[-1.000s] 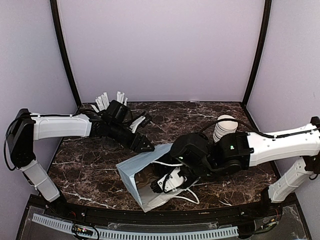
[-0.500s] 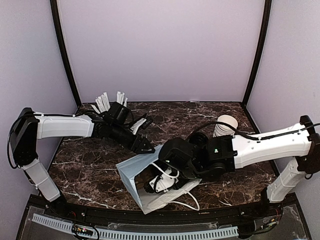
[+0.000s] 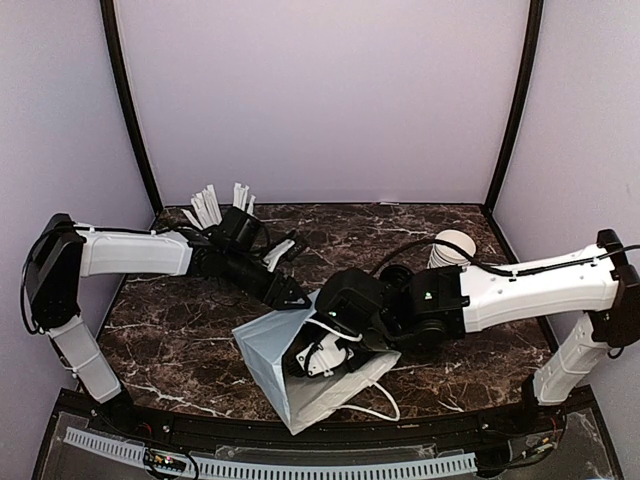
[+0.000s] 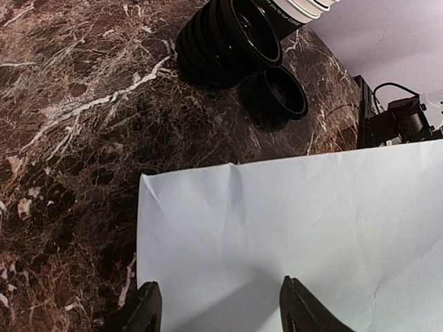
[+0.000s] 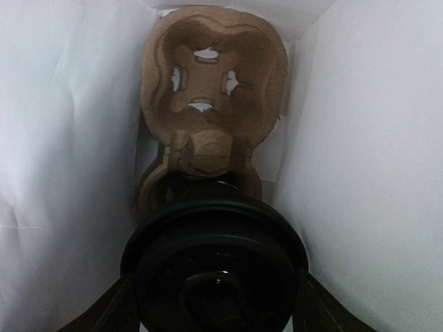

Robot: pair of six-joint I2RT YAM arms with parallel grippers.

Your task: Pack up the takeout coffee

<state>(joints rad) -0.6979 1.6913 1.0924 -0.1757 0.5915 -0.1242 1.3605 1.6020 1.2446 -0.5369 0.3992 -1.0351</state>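
Takeout coffee (image 5: 214,266): black lid faces us. It sits inside the white bag (image 3: 262,345), just short of the cardboard carrier (image 5: 211,90) deeper in.
Right tool (image 5: 216,311): reaches into the bag mouth and pinches the coffee from both sides.
Left tool (image 4: 220,308): we note fingers spread, at the bag's outer wall.
Surface (image 4: 69,138): dark marble, with a stack of black lids (image 4: 228,38) beyond the bag.

In the left wrist view I read one partial line of white print, "…you to our COFF…", on the dark wall of the stack of cups (image 4: 291,17). The frame edge cuts off the remaining letters.
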